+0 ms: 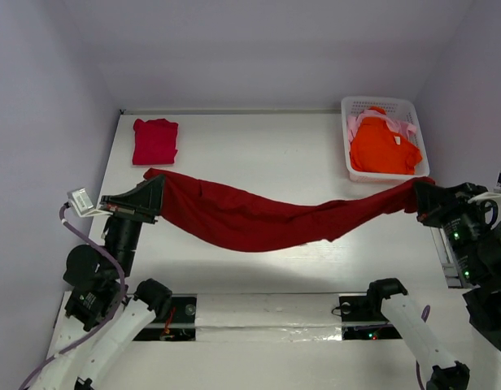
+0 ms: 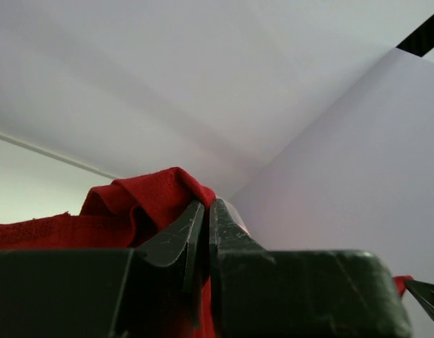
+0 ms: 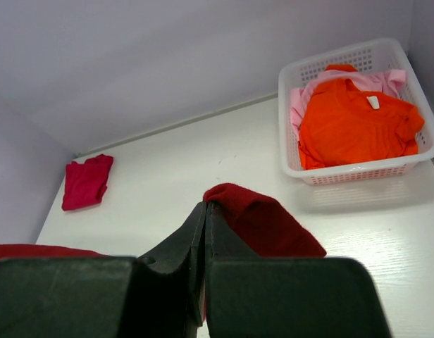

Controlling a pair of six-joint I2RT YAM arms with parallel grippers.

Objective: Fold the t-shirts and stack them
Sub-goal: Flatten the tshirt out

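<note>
Left jaws and right jaws, nearest the viewer, are each clamped tight on one end of the dark red t-shirt (image 1: 250, 219). It hangs stretched between the left arm (image 1: 124, 231) and the right arm (image 1: 462, 227), with its middle sagging low over the desk (image 1: 259, 158).

Hazards:
- Each grip takes only a small bunch of cloth. An outward pull could slip an end free and drop the shirt in a heap.
- The right end is close to the basket (image 1: 413, 110). A sweep there could snag or shove it.
- Uneven lowering would likely set creases.

Count:
- T-shirts, four: one dark red, held.
- One crimson-pink t-shirt (image 1: 155, 140), folded, far left of the desk.
- One orange t-shirt (image 1: 385, 150) and one pale pink t-shirt (image 1: 356, 126), both in the basket.
- Basket, one.
- Arms, two.
</note>
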